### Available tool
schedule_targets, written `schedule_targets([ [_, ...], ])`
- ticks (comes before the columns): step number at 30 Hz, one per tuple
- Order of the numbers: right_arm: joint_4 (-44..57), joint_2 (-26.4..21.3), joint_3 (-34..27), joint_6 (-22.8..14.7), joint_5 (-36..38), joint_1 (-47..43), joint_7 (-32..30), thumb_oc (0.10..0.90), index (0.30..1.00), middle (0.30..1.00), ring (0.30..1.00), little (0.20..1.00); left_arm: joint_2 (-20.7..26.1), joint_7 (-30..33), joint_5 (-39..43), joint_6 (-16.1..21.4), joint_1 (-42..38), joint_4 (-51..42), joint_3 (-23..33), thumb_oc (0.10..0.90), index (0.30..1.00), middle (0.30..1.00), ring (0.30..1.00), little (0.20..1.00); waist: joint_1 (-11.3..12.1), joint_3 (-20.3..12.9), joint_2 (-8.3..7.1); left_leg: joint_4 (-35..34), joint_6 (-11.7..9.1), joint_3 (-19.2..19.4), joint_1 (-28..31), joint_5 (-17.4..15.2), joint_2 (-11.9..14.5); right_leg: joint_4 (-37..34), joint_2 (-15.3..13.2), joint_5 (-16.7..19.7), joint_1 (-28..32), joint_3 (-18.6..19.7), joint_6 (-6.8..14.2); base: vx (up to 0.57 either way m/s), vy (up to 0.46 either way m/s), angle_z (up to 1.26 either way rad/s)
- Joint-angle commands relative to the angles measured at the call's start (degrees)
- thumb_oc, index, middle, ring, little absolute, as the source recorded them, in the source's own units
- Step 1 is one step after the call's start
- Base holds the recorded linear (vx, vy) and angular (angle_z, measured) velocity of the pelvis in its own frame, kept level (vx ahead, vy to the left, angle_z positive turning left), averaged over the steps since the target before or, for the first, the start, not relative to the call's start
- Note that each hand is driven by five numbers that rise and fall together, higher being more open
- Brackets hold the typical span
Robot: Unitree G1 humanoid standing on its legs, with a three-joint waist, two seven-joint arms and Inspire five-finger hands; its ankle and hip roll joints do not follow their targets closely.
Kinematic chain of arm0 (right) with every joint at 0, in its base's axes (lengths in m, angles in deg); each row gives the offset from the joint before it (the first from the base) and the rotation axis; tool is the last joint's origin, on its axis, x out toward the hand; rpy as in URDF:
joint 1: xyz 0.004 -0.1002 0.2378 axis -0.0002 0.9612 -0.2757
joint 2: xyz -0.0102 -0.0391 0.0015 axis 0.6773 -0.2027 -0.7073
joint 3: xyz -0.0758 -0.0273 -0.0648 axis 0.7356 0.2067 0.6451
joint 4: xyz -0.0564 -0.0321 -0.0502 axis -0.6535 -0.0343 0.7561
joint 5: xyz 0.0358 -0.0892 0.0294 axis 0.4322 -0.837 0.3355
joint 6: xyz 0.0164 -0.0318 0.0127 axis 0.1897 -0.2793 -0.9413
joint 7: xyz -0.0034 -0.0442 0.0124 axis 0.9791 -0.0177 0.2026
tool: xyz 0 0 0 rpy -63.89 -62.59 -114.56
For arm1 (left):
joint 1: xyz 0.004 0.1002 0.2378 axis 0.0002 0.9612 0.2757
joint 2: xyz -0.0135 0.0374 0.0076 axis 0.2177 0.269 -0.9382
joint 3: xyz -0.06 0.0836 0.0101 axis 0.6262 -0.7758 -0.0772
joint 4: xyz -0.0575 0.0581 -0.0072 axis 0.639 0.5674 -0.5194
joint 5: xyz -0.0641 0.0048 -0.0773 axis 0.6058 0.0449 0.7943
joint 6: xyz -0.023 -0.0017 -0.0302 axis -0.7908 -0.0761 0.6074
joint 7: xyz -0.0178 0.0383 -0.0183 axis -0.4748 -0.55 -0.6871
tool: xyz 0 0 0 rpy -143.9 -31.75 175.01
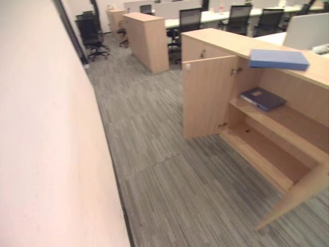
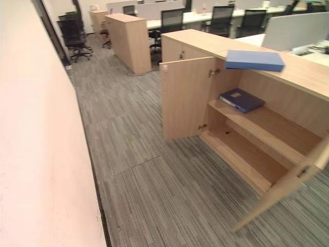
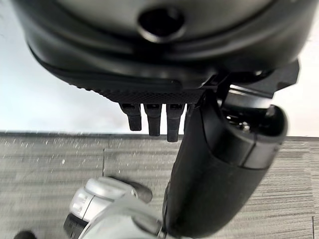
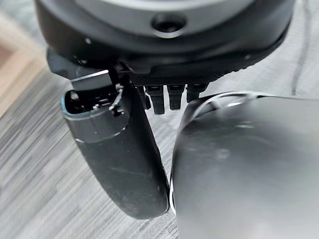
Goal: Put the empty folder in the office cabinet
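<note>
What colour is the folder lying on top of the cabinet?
Light blue folder; the right eye view shows it best.

Grey striped carpet (image 1: 169,185) is bounded by a pale wall (image 1: 46,154) at left; desks (image 1: 216,18) and black chairs (image 1: 92,33) are seen beyond.

This is an open-plan office. Grey striped carpet tiles (image 1: 169,170) cover the floor. Black mesh swivel chairs (image 1: 189,20) stand at a row of white desks (image 1: 216,16) far back, with grey partition screens (image 1: 307,31) at right. Low wooden cabinets (image 1: 146,38) stand among them, and the near cabinet (image 2: 193,43), doors open, holds a blue folder (image 2: 241,100) on its shelf.
</note>
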Motion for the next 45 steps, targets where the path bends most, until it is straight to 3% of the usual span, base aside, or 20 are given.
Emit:
schedule_targets([
  [1, 2.29, -0.17, -0.40, -0.87, 2.60, -4.48, 2.16, 0.800, 0.900, 0.900, 0.900, 0.900, 1.61, 5.39, -2.41, 1.98, 1.91, 1.65, 1.18, 0.800, 0.900, 0.900, 0.900, 0.900, -0.59, 7.16, 0.84, -0.10, -4.35, -0.58, -2.02, 0.12, 3.83, -11.09, 3.53, 12.24, 1.56, -3.83, 0.22, 0.14, 0.038, -0.13],
  [4, 3.41, -0.19, 0.31, -1.28, 3.71, -5.78, 2.27, 0.800, 0.900, 0.900, 0.900, 0.900, 0.90, 5.16, -2.34, 1.86, 2.27, 1.77, 1.21, 0.800, 0.900, 0.900, 0.900, 0.900, -2.36, 9.44, 1.76, -0.37, -4.86, -0.88, 1.71, -1.58, 4.70, -16.58, 8.60, 11.88, -4.49, -6.17, 0.21, 0.19, -0.020, -0.50],
  [6, 4.11, 0.05, 1.03, -1.64, 4.71, -6.78, 2.17, 0.800, 0.900, 0.900, 0.900, 0.900, 0.80, 4.85, -2.71, 1.95, 2.32, 1.77, 1.35, 0.800, 0.900, 0.900, 0.900, 0.900, -3.72, 10.66, 0.73, -0.51, -6.13, -1.78, 4.02, -2.82, 4.81, -26.09, 13.82, 14.64, -8.08, -8.36, 0.83, 0.24, -0.160, -0.37],
  [7, 4.10, 0.10, 1.08, -1.65, 4.73, -6.81, 2.15, 0.800, 0.900, 0.900, 0.900, 0.900, 0.83, 4.84, -2.73, 1.95, 2.31, 1.79, 1.42, 0.800, 0.900, 0.900, 0.900, 0.900, -3.76, 10.64, 0.87, -0.51, -6.23, -1.80, 4.07, -2.90, 5.07, -26.73, 14.23, 14.92, -7.73, -8.56, 0.81, 0.31, -0.223, -0.28],
  [8, 4.34, 0.30, 1.09, -1.65, 5.02, -6.84, 1.69, 0.800, 0.900, 0.900, 0.900, 0.900, 1.14, 4.86, -2.96, 2.05, 2.01, 1.71, 1.74, 0.800, 0.900, 0.900, 0.900, 0.900, -4.25, 10.83, -0.19, -0.51, -6.94, -2.84, 4.57, -3.72, 5.05, -30.93, 15.86, 16.12, -8.64, -8.99, 1.13, 0.17, -0.123, 0.24],
  [10, 4.04, 0.43, 1.10, -1.69, 5.32, -6.73, 1.78, 0.800, 0.900, 0.900, 0.900, 0.900, 1.11, 4.71, -3.25, 2.17, 1.83, 1.73, 1.71, 0.800, 0.900, 0.900, 0.900, 0.900, -4.17, 10.34, -0.59, -0.51, -7.25, -3.36, 4.33, -4.20, 5.07, -34.68, 16.64, 15.11, -6.62, -9.57, 0.73, 0.17, -0.144, 0.53],
  [15, 1.60, -0.08, 0.63, -1.52, 4.55, -6.21, 1.28, 0.800, 0.900, 0.900, 0.900, 0.900, 0.22, 5.01, -2.83, 2.27, 1.90, 2.26, 1.94, 0.800, 0.900, 0.900, 0.900, 0.900, -3.89, 8.62, -0.19, -0.51, -8.07, -3.69, 4.80, -5.39, 6.38, -33.87, 17.27, 12.50, -4.96, -10.81, -1.40, 0.23, -0.102, 0.26],
  [20, -0.78, -2.48, -1.56, -1.43, 4.79, -5.96, -0.11, 0.800, 0.900, 0.900, 0.900, 0.900, 0.64, 6.29, -1.85, 2.78, -0.75, 1.06, 0.13, 0.800, 0.900, 0.900, 0.900, 0.900, -5.12, 8.64, 1.28, 1.05, -9.38, -5.17, 4.79, -6.17, 10.05, -27.23, 16.49, 8.33, -5.95, -11.39, -3.11, 0.21, -0.099, 0.17],
  [27, -1.07, -3.82, -2.96, -1.43, 5.30, -5.22, -0.59, 0.800, 0.900, 0.900, 0.900, 0.900, 1.79, 7.39, -2.00, 3.98, -4.00, -2.70, -2.56, 0.800, 0.900, 0.900, 0.900, 0.900, -6.61, 9.13, 1.70, 1.47, -10.58, -6.06, 5.40, -6.55, 12.39, -21.14, 14.76, 4.68, -6.73, -12.67, -4.07, 0.15, -0.085, 0.35],
  [28, -1.05, -3.55, -2.82, -1.49, 5.33, -5.11, -0.43, 0.800, 0.900, 0.900, 0.900, 0.900, 2.18, 7.82, -1.54, 4.42, -4.23, -3.74, -2.62, 0.800, 0.900, 0.900, 0.900, 0.900, -6.81, 9.20, 1.69, 4.31, -11.39, -5.71, 5.33, -6.45, 13.70, -20.70, 15.23, 2.88, -6.41, -12.46, -4.98, 0.11, -0.132, 0.05],
  [32, -1.48, -3.00, -1.74, -1.79, 5.94, -5.17, -0.01, 0.800, 0.900, 0.900, 0.900, 0.900, 2.06, 7.82, 0.01, 4.69, -4.29, -5.25, -2.27, 0.800, 0.900, 0.900, 0.900, 0.900, -4.60, 11.40, 0.29, 25.40, -13.27, -6.27, -4.25, -0.81, 15.20, -25.00, 19.05, -0.12, -1.28, -11.21, -8.74, 0.03, -0.195, -0.14],
  [34, -1.80, -3.44, -1.81, -1.66, 6.01, -5.03, -0.06, 0.800, 0.900, 0.900, 0.900, 0.900, 1.69, 7.66, 0.60, 4.56, -4.18, -5.04, -2.24, 0.800, 0.900, 0.900, 0.900, 0.900, -3.46, 12.37, -0.38, 30.66, -12.83, -6.60, -9.68, 0.13, 15.25, -26.53, 19.52, -1.28, 0.68, -11.14, -9.51, 0.04, -0.102, -0.42],
  [36, -3.01, -3.84, -2.02, -1.17, 5.14, -4.42, -0.07, 0.800, 0.900, 0.900, 0.900, 0.900, 1.40, 7.55, 0.19, 4.24, -3.59, -4.28, -2.08, 0.800, 0.900, 0.900, 0.900, 0.900, -2.98, 11.91, -1.04, 27.99, -12.16, -6.02, -12.94, -2.41, 16.16, -27.74, 19.34, -1.79, 2.05, -10.51, -8.77, 0.16, 0.037, -0.28],
  [38, -5.43, -4.00, -1.85, -0.07, 3.20, -3.75, 0.41, 0.800, 0.900, 0.900, 0.900, 0.900, 1.37, 7.56, -0.62, 3.93, -2.86, -3.35, -1.83, 0.800, 0.900, 0.900, 0.900, 0.900, -2.10, 11.24, -1.75, 22.80, -12.42, -5.75, -14.80, -2.27, 17.93, -29.07, 18.76, -1.96, 3.76, -9.20, -7.61, 0.21, 0.123, -0.21],
  [40, -7.71, -3.94, -1.47, 1.03, 1.25, -3.06, 0.92, 0.800, 0.900, 0.900, 0.900, 0.900, 1.55, 7.50, -1.33, 3.72, -2.32, -2.89, -1.59, 0.800, 0.900, 0.900, 0.900, 0.900, -0.89, 10.78, -1.45, 16.04, -13.43, -7.16, -16.52, 3.33, 20.41, -29.79, 18.54, -2.08, 5.31, -7.84, -6.65, 0.22, 0.163, -0.39],
  [41, -7.88, -3.98, -1.47, 1.04, 1.05, -3.00, 1.04, 0.800, 0.900, 0.900, 0.900, 0.900, 1.56, 7.48, -1.39, 3.72, -2.15, -2.86, -1.60, 0.800, 0.900, 0.900, 0.900, 0.900, -0.78, 10.64, -1.43, 14.50, -13.98, -7.15, -15.53, 4.02, 20.66, -29.83, 18.91, -2.45, 5.50, -7.60, -6.66, 0.30, 0.224, -0.45],
  [42, -8.71, -4.07, -1.54, 1.39, 0.04, -2.54, 1.11, 0.800, 0.900, 0.900, 0.900, 0.900, 1.64, 7.58, -1.21, 3.70, -1.77, -2.48, -1.36, 0.800, 0.900, 0.900, 0.900, 0.900, 0.21, 10.60, -0.90, 8.48, -15.28, -9.03, -17.35, 10.13, 23.38, -30.38, 18.56, -2.72, 7.39, -5.91, -5.70, 0.24, 0.209, -0.61],
  [43, -8.80, -4.10, -1.54, 1.46, -0.38, -2.12, 1.12, 0.800, 0.900, 0.900, 0.900, 0.900, 1.55, 7.63, -0.89, 3.84, -1.62, -2.23, -1.32, 0.800, 0.900, 0.900, 0.900, 0.900, 0.84, 10.69, -0.48, 4.42, -15.70, -9.16, -17.40, 13.27, 24.59, -30.44, 18.43, -2.20, 7.75, -5.40, -5.64, 0.33, 0.344, -0.35],
  [45, -8.86, -4.21, -1.82, 1.65, -1.52, -0.99, 1.44, 0.800, 0.900, 0.900, 0.900, 0.900, 0.97, 7.80, 0.14, 3.86, -1.63, -1.47, -0.70, 0.800, 0.900, 0.900, 0.900, 0.900, 1.00, 9.97, 0.32, 0.02, -18.09, -10.47, -19.74, 14.54, 27.38, -30.56, 17.00, -3.92, 10.18, -2.47, -3.90, 0.40, 0.355, -0.37],
])
